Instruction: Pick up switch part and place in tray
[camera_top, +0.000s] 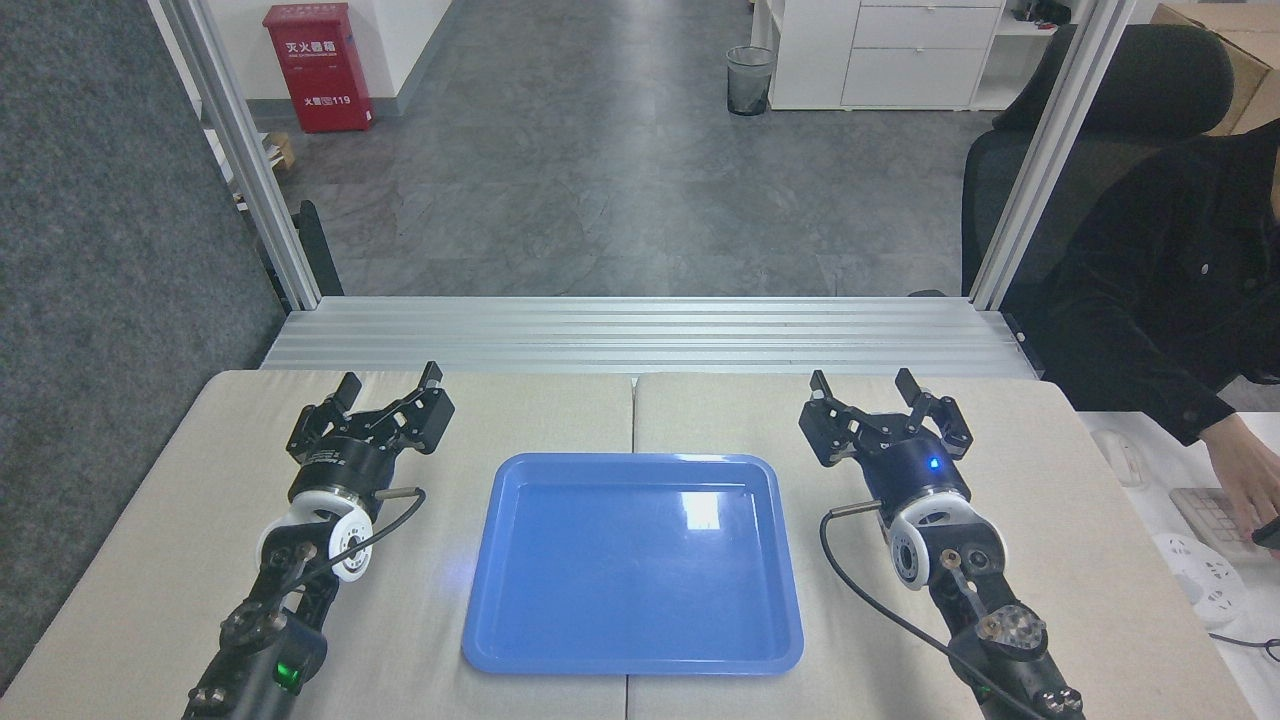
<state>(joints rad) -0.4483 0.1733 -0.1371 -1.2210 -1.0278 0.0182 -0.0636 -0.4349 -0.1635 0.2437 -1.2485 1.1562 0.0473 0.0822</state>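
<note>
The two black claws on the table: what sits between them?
In the head view, the blue tray lies between the left gripper and the right gripper, slightly nearer the robot. Nothing shows inside it.

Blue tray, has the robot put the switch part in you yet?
Not yet. The blue tray holds nothing, and no switch part shows anywhere on the table. The left gripper and right gripper rest either side, jaws open and holding nothing. Picking up and placing are both still to do.

Only the tray (634, 565) occupies the table (1050, 520) between both arms.
</note>
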